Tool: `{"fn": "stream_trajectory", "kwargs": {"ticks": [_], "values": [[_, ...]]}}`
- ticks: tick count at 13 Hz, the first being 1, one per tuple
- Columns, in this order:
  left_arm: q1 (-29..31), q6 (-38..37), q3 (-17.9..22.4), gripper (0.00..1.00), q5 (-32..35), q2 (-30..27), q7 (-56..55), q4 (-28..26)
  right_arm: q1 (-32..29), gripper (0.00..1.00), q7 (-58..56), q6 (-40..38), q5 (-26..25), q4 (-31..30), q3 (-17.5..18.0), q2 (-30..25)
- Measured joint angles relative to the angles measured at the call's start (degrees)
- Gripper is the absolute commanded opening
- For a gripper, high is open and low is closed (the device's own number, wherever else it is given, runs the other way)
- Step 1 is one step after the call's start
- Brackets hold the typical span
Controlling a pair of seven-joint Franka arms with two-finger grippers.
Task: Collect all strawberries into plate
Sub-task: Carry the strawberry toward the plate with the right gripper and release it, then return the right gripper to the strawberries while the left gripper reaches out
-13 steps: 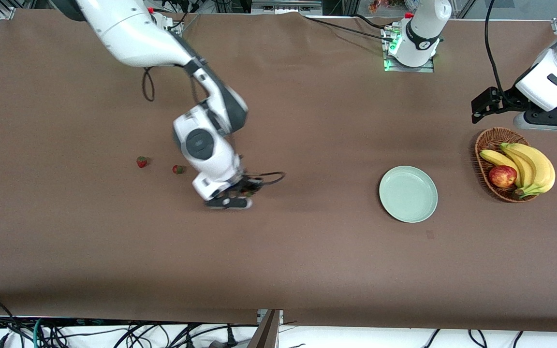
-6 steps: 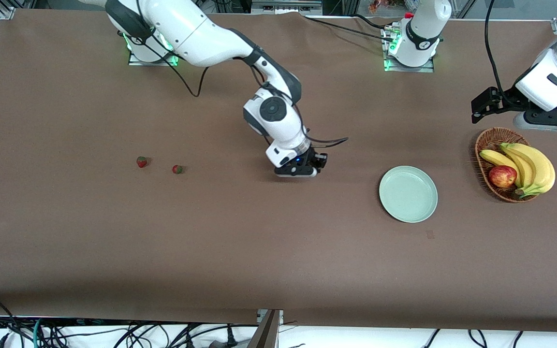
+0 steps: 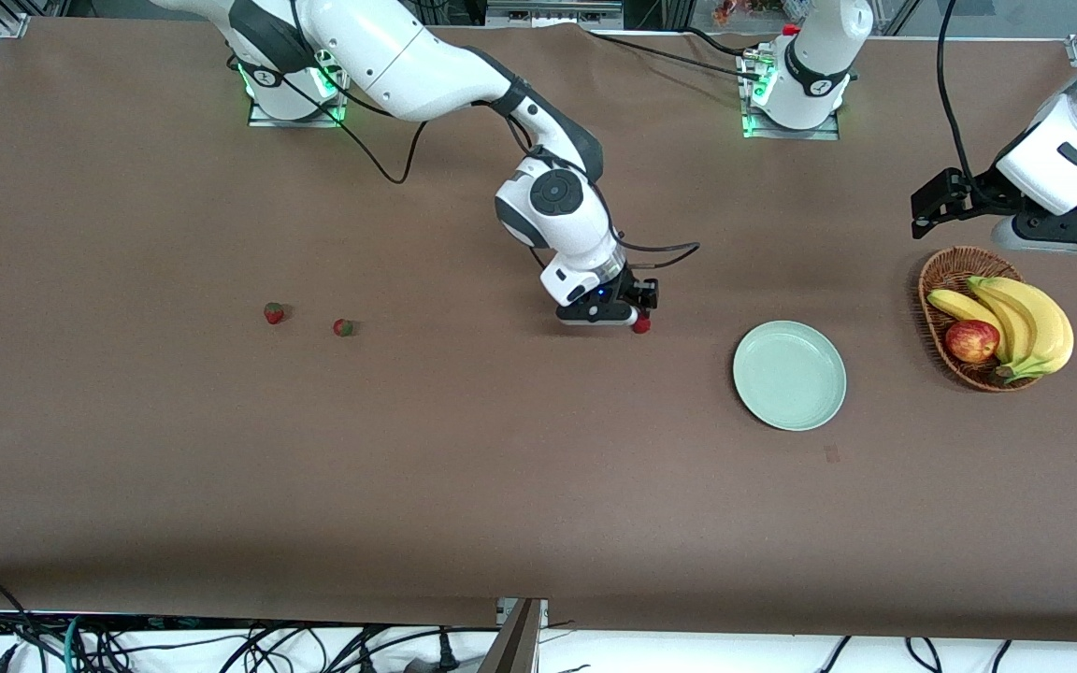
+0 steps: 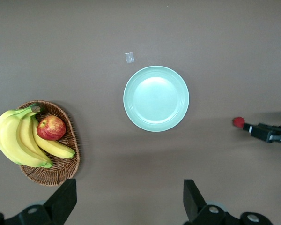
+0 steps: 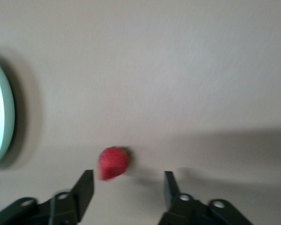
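Note:
My right gripper (image 3: 634, 313) (image 5: 127, 185) stands open over the bare cloth between the two arms' ends. One strawberry (image 3: 640, 325) (image 5: 113, 162) (image 4: 238, 122) lies just off its fingertips, free of both fingers and blurred. It is short of the pale mint-green plate (image 3: 789, 376) (image 4: 156, 98), whose rim (image 5: 2, 117) shows in the right wrist view. Two more strawberries (image 3: 274, 313) (image 3: 343, 327) lie on the cloth toward the right arm's end. My left gripper (image 3: 1062, 227) (image 4: 129, 199) waits open high above the basket, holding nothing.
A brown wicker basket (image 3: 939, 271) (image 4: 68, 136) with bananas (image 3: 1029, 322) and a red-yellow apple (image 3: 971, 340) stands beside the plate, toward the left arm's end. A small mark (image 3: 831, 453) lies on the cloth nearer the front camera than the plate.
The right arm swung from near the two loose strawberries toward the plate, carrying a strawberry in shut fingers. Its fingers have now opened and the berry is free. The left arm has not moved.

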Motion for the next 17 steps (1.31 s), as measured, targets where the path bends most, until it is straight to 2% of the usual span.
{"fn": "stream_trajectory", "kwargs": {"ticks": [3, 7, 9, 12, 14, 17], "values": [[-0.01, -1.49, -0.02, 1.00, 0.00, 0.00, 0.00, 0.01, -3.83, 1.00, -1.69, -5.51, -0.03, 1.84, -1.75, -2.48], [-0.20, -1.67, -0.09, 1.00, -0.02, 0.00, 0.05, 0.06, -14.24, 1.00, -17.70, -26.28, 0.02, 2.13, -1.74, -9.57], [-0.25, -2.20, -0.16, 1.00, -0.23, 0.00, 0.05, 0.15, -18.98, 1.00, -25.00, -34.27, 0.02, 2.10, -1.79, -11.66], [-0.56, -3.31, -0.36, 1.00, -4.18, 0.59, 0.12, 0.14, -26.08, 1.00, -35.45, -46.56, -0.04, 2.08, -1.91, -13.25], [-1.25, -4.55, -1.54, 1.00, -4.55, 3.71, 0.13, 0.03, -30.08, 1.00, -41.60, -51.95, -0.05, 1.81, -1.96, -13.51], [-4.25, -2.58, -2.03, 1.00, -4.56, 13.95, 0.12, -0.57, -33.12, 1.00, -44.78, -51.93, -0.05, -2.81, -2.02, -14.61]]}}
